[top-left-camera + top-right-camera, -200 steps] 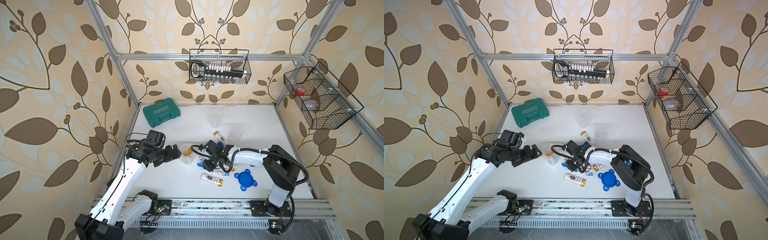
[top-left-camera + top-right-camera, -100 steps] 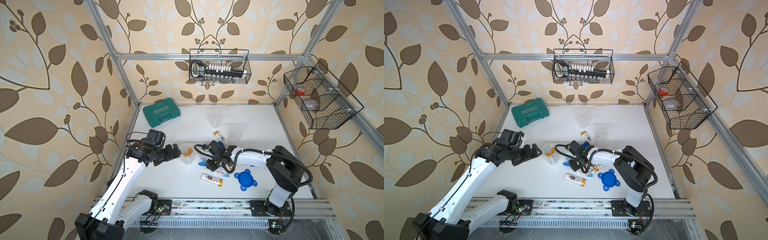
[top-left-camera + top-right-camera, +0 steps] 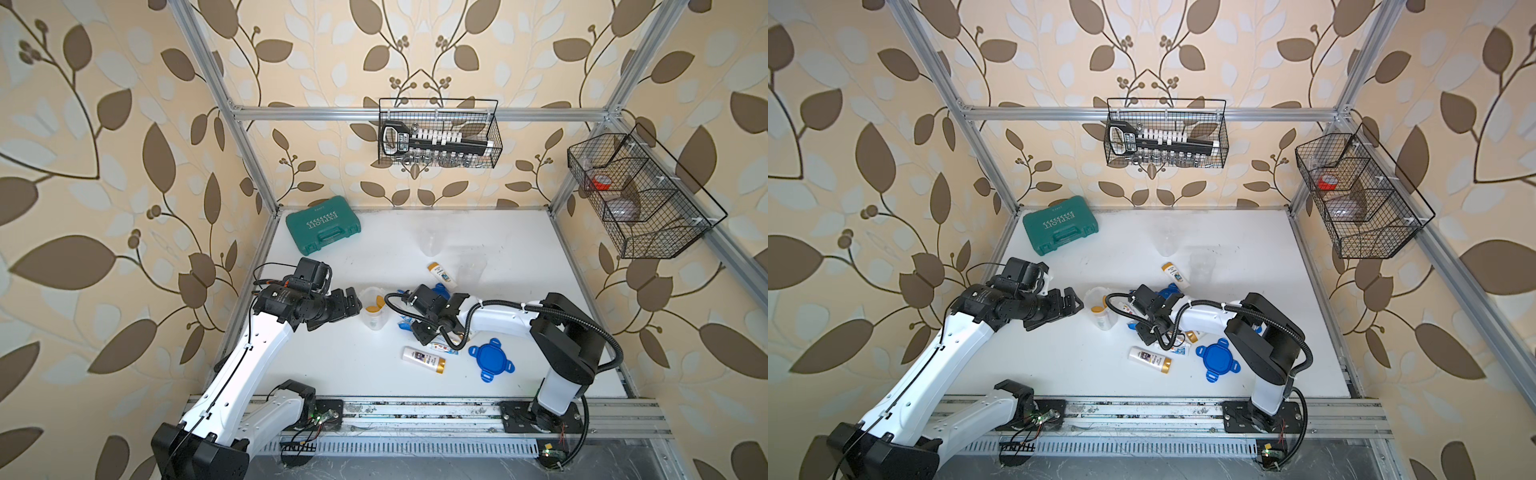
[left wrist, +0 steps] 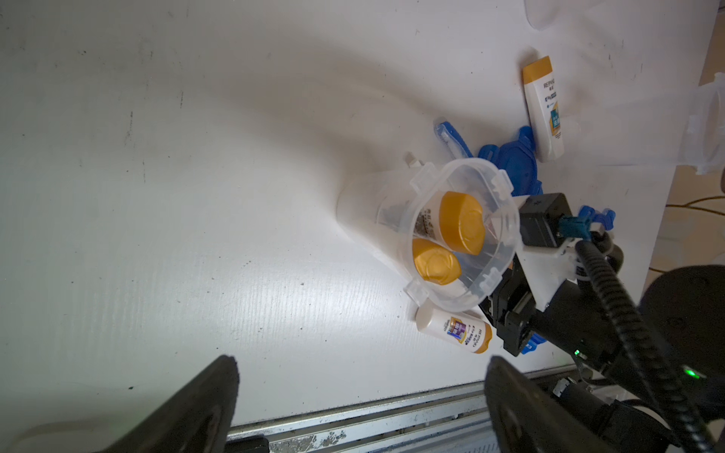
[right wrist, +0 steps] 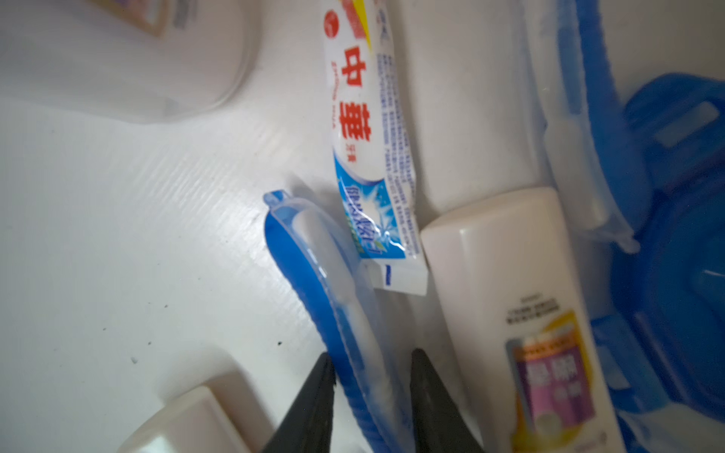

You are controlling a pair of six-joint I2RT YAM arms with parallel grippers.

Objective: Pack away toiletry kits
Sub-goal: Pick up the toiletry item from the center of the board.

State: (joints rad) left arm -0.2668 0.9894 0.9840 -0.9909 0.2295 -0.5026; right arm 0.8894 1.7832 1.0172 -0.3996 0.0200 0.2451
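**Right claw straddles a toothbrush, with the jar just to its left**

In the right wrist view, the right claw (image 5: 372, 355) has its two dark fingers set narrowly on either side of a blue toothbrush (image 5: 314, 274) lying flat on the table (image 3: 353, 365). The brush's long axis runs straight out from between the fingers toward the middle of the frame, so they cross its width near one end. They sit close against it, but I cannot tell whether they already pinch it. A toothpaste tube (image 5: 365, 137) lies against the brush, and a white bottle (image 5: 521, 294) is just beside it at the right of the frame.

In a top view, the open jar (image 3: 376, 322) stands at centre frame, just left of that claw, with two gold-capped bottles inside. The left claw (image 3: 349, 305) hangs wide open and empty on the jar's other side. The right arm is clearly nearer the brush. The next move is probably a lift and a short carry leftward to the jar.
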